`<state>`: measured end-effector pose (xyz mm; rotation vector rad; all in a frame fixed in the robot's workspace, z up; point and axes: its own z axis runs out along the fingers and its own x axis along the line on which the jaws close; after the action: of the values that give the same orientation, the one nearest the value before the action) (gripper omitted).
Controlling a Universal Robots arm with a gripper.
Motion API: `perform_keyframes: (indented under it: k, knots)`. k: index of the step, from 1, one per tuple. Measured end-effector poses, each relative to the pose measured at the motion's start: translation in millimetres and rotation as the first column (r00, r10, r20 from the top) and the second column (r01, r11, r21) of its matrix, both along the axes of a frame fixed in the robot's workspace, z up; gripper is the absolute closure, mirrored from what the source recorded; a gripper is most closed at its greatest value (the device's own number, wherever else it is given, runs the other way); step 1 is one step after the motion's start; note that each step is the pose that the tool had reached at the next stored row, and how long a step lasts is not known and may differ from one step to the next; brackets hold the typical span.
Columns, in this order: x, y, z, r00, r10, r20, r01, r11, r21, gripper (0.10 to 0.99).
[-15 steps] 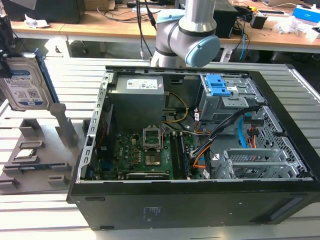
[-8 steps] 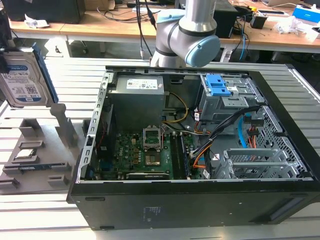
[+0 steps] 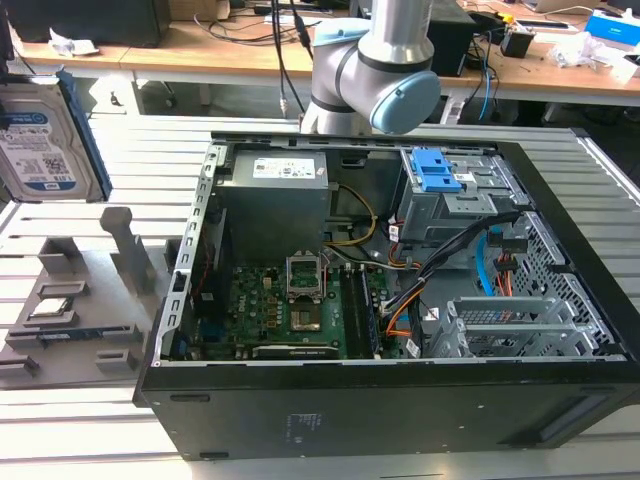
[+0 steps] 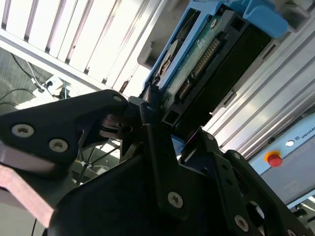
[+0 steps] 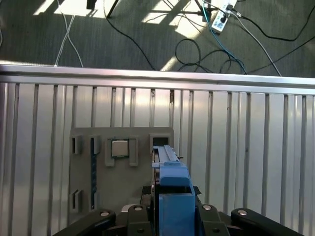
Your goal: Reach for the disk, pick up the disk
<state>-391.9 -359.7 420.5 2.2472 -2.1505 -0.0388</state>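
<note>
A black open-sided computer case (image 3: 400,410) lies on the slatted aluminium table (image 3: 60,430). It holds a green motherboard (image 3: 290,310), a grey metal power supply box (image 3: 275,200) and a grey drive cage with blue plastic latches (image 3: 450,190). At the exterior view's left, right beside the case, a flat grey holder plate (image 5: 83,172) carries a small square silver chip (image 5: 119,147) in one recess. The grey-and-blue robot arm (image 3: 380,70) rises behind the case. The black gripper (image 4: 165,118) is closed on one end of the disk (image 4: 197,64), which stands upright over the plate. The disk is silver-grey metal with a white-and-blue label, a blue plastic frame and a green circuit board underneath.
</note>
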Motion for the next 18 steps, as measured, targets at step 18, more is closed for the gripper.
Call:
perform_keyframes:
  k: [18]
  knots:
    - [0.0,-0.9,57.1,1.0000,0.000,-0.0001,0.000,0.9978,0.066,0.718]
